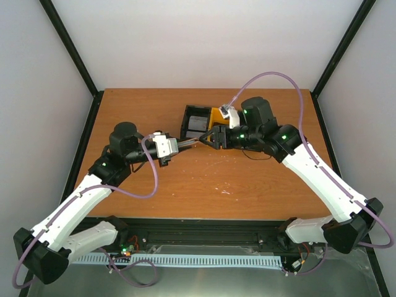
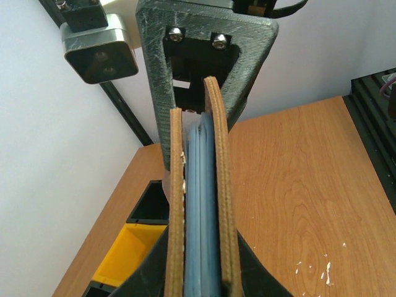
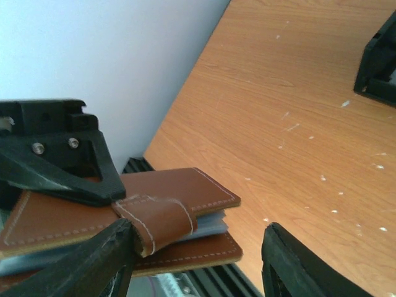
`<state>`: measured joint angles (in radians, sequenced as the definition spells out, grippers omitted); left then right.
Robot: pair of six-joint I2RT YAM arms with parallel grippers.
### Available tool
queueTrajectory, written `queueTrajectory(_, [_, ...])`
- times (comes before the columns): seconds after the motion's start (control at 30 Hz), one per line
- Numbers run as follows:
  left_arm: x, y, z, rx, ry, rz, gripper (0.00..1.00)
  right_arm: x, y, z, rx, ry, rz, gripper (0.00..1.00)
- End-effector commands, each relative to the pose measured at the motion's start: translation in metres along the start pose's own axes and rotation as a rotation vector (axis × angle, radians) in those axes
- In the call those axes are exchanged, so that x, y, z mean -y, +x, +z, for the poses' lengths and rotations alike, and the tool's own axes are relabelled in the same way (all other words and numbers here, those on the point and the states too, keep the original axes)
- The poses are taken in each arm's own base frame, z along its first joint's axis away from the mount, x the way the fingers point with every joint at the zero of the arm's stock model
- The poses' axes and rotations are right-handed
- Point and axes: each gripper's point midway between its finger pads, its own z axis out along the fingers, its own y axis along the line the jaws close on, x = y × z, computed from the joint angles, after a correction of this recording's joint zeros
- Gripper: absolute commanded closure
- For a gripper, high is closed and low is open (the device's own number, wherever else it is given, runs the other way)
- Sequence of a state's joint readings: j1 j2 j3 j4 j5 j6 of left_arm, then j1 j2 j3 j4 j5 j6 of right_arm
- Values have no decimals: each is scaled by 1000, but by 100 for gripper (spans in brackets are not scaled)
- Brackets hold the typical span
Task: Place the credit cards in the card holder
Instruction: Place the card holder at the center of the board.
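**Holder in the air, cards not in yet**

The task looks like it is near its start. The left end effector (image 2: pixel 199 279) is clamped on the card holder (image 3: pixel 179 189). It holds the holder up above the desk (image 1: pixel 247 185), just in front of the tray (image 1: pixel 185 117). In the left wrist view the holder is seen edge on. Its 2 brown flaps stand a little apart, with blue-grey layers between them. I cannot tell if those layers are only pockets or if a card is tucked in there.

The right end effector (image 3: pixel 199 238) faces the holder from the other side. Its 2 fingers (image 3: pixel 291 260) are apart, and the strap (image 3: pixel 158 219) end of the holder is close to 1 of them. It grips nothing that I can see. No card is in either end effector.

In the top view, a pale grey flat thing lies in the black part of the tray. I think these are the cards (image 1: pixel 197 124), but they are too small to count. The yellow part of the tray is mostly hidden behind the right arm.

What is done: the holder is off the desk and held firm. What is left, I think, is most of the job. The right end effector has to take the strap or a flap and open the holder wide. Then it has to get a card from the tray and slide it into a pocket. It must do that again for each card.
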<state>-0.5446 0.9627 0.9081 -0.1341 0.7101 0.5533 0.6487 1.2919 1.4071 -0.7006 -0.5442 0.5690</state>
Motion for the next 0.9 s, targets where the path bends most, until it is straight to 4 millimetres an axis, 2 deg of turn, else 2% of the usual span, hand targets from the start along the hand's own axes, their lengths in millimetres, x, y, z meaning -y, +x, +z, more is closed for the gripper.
queueTrajectory(0.0, [-8,-32,-7,79,-10,82,99,35,14,-2,-51,177,-72,45])
queueTrajectory(0.1, [-4,-36,-9,83,6,75,99,74,15,-13,-58,399,-140,47])
queueTrajectory(0.17, [0,-37,-10,88,31,58,99,91,10,-20,-53,512,-172,48])
queueTrajectory(0.27, [6,-39,-11,99,65,31,99,94,-5,-29,-11,578,-200,49])
queueTrajectory(0.37, [13,-30,-10,77,97,-21,99,85,-15,-30,27,555,-200,50])
queueTrajectory(0.5, [16,-16,-5,37,113,-143,99,74,-18,-31,56,503,-202,49])
queueTrajectory(0.57, [20,-1,-1,-5,124,-261,99,74,-14,-33,58,496,-197,48])
queueTrajectory(0.67, [26,28,9,-74,122,-572,99,80,-2,-32,50,490,-158,47])
queueTrajectory(0.77, [33,75,25,-211,93,-960,99,91,12,-26,39,487,-102,46])
queueTrajectory(0.87, [60,111,44,-355,190,-1200,99,106,27,-19,26,501,-35,46])
